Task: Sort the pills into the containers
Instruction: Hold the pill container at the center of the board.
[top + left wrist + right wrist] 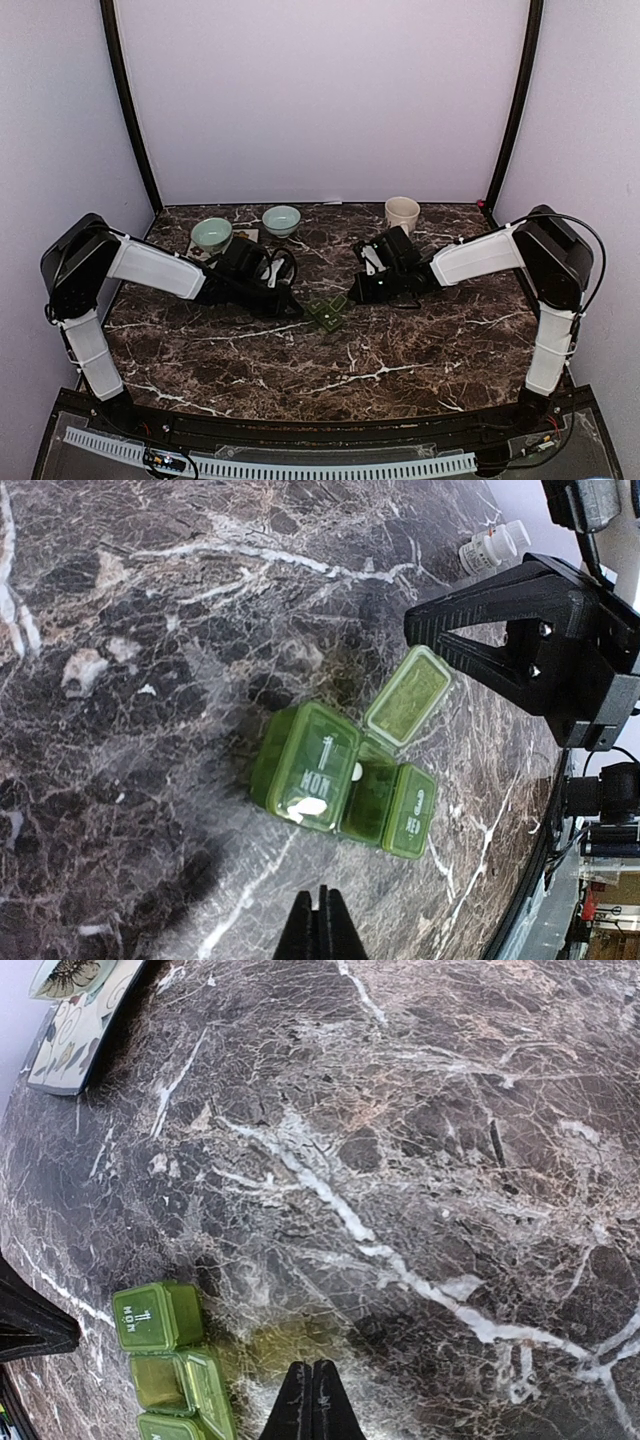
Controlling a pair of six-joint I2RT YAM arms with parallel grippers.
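Observation:
The containers (326,312) are one small green pill box at the table's middle. In the left wrist view the pill box (345,780) has a shut compartment marked MON, an open middle one with its lid (408,695) raised, and a third shut one. White glare shows on the lid at the MON compartment's near edge. A pill (357,772) sits at the open compartment's rim. My left gripper (322,892) is shut and empty just short of the box. Beside the box (170,1360), my right gripper (312,1367) is shut and empty.
Two pale teal bowls (211,235) (281,219) and a cream mug (402,213) stand along the back. A white bottle (490,548) lies beyond the right arm's black gripper body (540,650). A patterned mat (70,1020) lies far left in the right wrist view.

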